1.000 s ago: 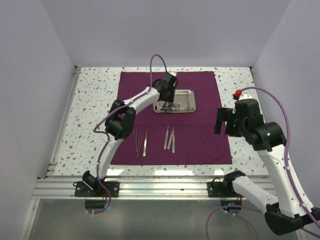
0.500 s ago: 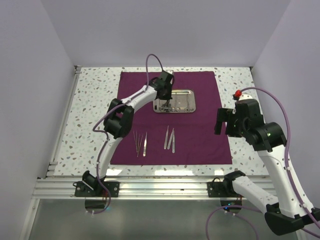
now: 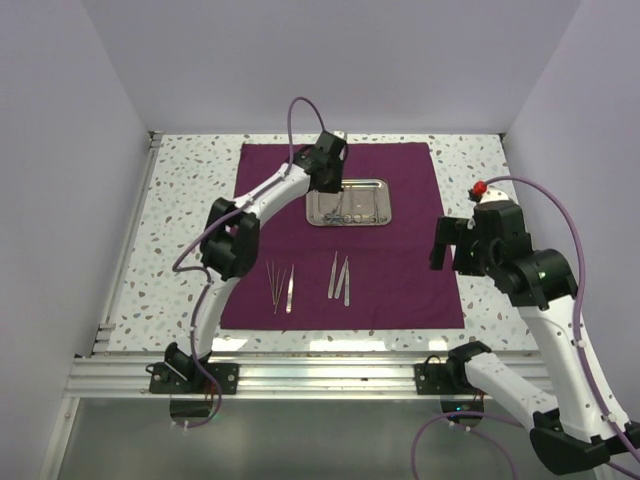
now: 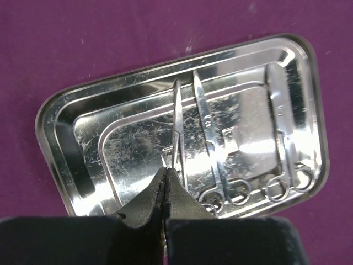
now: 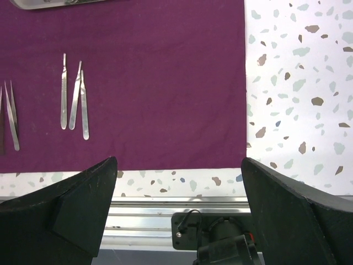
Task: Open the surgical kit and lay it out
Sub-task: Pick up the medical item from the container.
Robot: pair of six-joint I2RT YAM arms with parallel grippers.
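Observation:
The dark purple cloth wrap [image 3: 400, 270] lies spread flat on the table. At its far middle sits the shiny steel tray [image 4: 83, 143], with ring-handled scissors [image 4: 212, 143] and forceps [image 4: 281, 154] lying in it. My left gripper [image 4: 166, 171] hangs above the tray, shut with nothing in it. From above, the left gripper [image 3: 330, 178] is at the tray's far left corner. Tweezers [image 5: 11, 116] and slim silver tools [image 5: 74, 96] lie in a row on the cloth. My right gripper [image 5: 179, 187] is open with nothing in it, above the cloth's near right corner.
Speckled white tabletop [image 3: 185, 200] borders the cloth on the left, right and far side. An aluminium rail [image 3: 320, 375] with the arm bases runs along the near edge. Pale walls enclose the left, right and back.
The left gripper has closed and risen toward the tray's far left corner. The right arm has barely moved.

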